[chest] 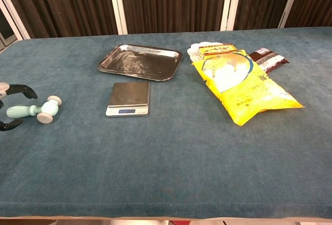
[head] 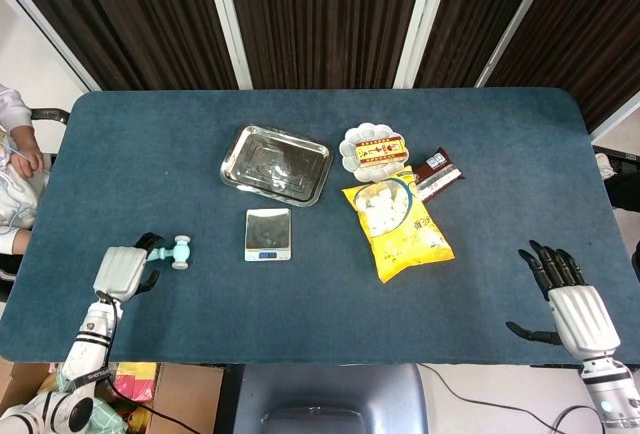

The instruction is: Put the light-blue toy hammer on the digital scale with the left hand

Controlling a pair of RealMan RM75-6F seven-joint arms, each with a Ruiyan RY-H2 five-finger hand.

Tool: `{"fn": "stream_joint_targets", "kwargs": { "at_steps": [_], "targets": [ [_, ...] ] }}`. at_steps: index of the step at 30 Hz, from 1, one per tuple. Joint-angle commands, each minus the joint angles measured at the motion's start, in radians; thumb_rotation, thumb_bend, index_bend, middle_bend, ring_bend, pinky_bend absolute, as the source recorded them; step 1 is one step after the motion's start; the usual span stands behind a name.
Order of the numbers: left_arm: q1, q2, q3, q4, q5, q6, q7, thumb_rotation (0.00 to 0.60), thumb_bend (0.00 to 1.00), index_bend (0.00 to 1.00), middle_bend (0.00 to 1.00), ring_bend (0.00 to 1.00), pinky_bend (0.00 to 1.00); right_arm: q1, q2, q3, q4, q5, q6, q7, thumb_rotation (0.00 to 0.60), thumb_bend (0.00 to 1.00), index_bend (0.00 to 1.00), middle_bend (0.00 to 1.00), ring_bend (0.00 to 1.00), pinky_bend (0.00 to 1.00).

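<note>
The light-blue toy hammer (head: 178, 251) (chest: 34, 110) lies on the blue table left of the digital scale (head: 268, 233) (chest: 128, 99), its head towards the scale. My left hand (head: 123, 271) has reached the handle end and covers part of the handle in the head view. In the chest view its dark fingers (chest: 18, 89) stand spread on either side of the handle without closing on it. My right hand (head: 571, 306) hovers with fingers spread at the table's near right corner, holding nothing.
A steel tray (head: 275, 163) sits behind the scale. To its right are a white dish (head: 373, 152) holding a box, a dark packet (head: 437, 172) and a yellow snack bag (head: 398, 226). A person (head: 15, 169) sits at the far left edge.
</note>
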Motion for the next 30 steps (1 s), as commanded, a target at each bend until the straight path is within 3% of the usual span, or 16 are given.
{"fn": "stream_joint_targets", "kwargs": {
  "at_steps": [1,7,10,15,20,26,30],
  "targets": [
    [-0.012,-0.023,-0.003,0.035,-0.02,-0.021,0.019,0.6,0.35,0.29,0.26,0.95,1.0,-0.002,0.002,-0.001,0.0,0.0,0.002,0.002,0.511,0.05,0.0,0.0,0.0,0.0],
    [-0.022,-0.05,-0.008,0.079,-0.028,-0.026,0.011,0.6,0.36,0.37,0.34,0.97,1.0,-0.002,0.001,0.0,0.001,0.0,0.003,0.001,0.511,0.05,0.0,0.0,0.0,0.0],
    [-0.024,-0.074,-0.013,0.116,-0.03,-0.009,0.022,0.6,0.4,0.45,0.42,0.98,1.0,-0.002,0.001,0.0,0.001,0.0,0.002,0.001,0.51,0.05,0.0,0.0,0.0,0.0],
    [-0.033,-0.094,-0.02,0.156,-0.05,-0.031,0.03,0.6,0.45,0.49,0.47,0.99,1.0,-0.004,0.002,-0.001,0.004,-0.006,0.008,0.009,0.51,0.05,0.0,0.0,0.0,0.0],
    [-0.025,-0.116,-0.043,0.178,-0.027,0.06,-0.019,0.6,0.56,0.72,0.69,1.0,1.0,-0.004,0.003,-0.001,0.004,-0.007,0.009,0.012,0.512,0.05,0.0,0.0,0.0,0.0],
    [-0.026,-0.114,-0.058,0.169,-0.008,0.106,-0.073,0.6,0.63,0.8,0.77,1.0,1.0,-0.004,0.003,-0.002,0.004,-0.009,0.009,0.013,0.512,0.05,0.0,0.0,0.0,0.0],
    [-0.057,-0.096,-0.116,0.062,-0.007,0.155,-0.071,0.6,0.64,0.8,0.78,1.0,1.0,-0.002,0.003,-0.003,0.002,-0.01,0.004,0.012,0.511,0.05,0.0,0.0,0.0,0.0]
  ]
}}
